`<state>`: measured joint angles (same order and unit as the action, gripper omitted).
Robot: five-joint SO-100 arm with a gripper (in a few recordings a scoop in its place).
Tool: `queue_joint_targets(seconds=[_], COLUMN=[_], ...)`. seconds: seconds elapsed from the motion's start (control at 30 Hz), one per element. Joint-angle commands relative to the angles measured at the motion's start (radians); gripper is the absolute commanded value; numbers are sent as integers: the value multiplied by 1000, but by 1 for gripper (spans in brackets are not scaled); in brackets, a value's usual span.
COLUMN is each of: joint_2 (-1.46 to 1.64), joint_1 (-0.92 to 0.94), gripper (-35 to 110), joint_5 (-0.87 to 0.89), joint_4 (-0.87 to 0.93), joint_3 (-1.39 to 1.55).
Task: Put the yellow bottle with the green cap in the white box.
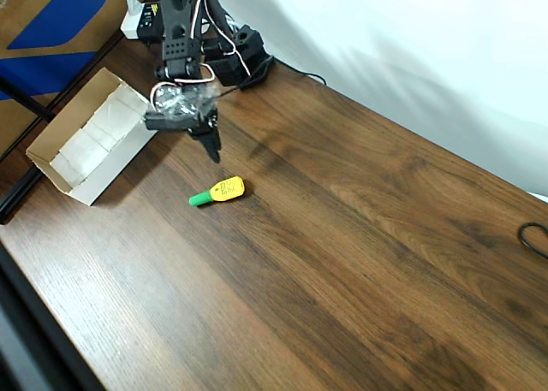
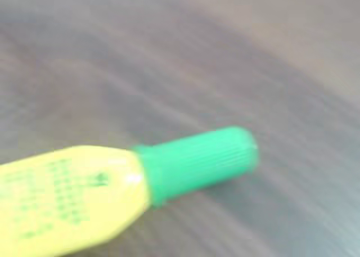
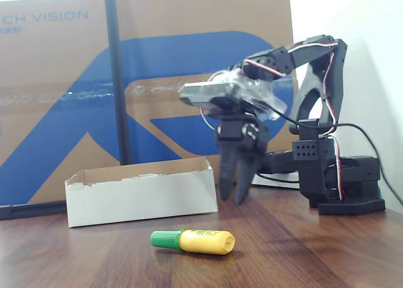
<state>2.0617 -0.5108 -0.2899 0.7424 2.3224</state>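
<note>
Small yellow plastic bottle with green cap (image 3: 193,241) lies on wooden table (image 1: 360,263); black gripper (image 3: 234,200), fingers seemingly slightly parted, hangs empty beside white cardboard box (image 3: 141,190).

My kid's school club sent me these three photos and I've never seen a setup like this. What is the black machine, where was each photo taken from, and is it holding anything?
The black machine is a small robot arm bolted at the edge of a wooden table. Its grasping part, the end effector, has two fingers pointing down. They look slightly parted with nothing between them, so it holds nothing.

One photo looks down from above, one looks across the table from the front, and the blurry close-up comes from a camera riding on the arm itself.

On the table lies a yellow bottle with a green cap, on its side, apart from the fingers. Beside the arm sits a shallow white box, open on top. A big brown-and-blue carton stands behind.
</note>
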Motion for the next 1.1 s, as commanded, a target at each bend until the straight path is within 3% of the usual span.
queue_joint_targets(seconds=[0.0,0.33,0.6,1.07], joint_2=[8,-29,-138,-331], joint_1=[18,149,175,-25], gripper=[19,30,29,29], joint_5=[5,5,98,15], joint_4=[-31,-91,-147,-69], joint_3=[-3,-51,-183,-273])
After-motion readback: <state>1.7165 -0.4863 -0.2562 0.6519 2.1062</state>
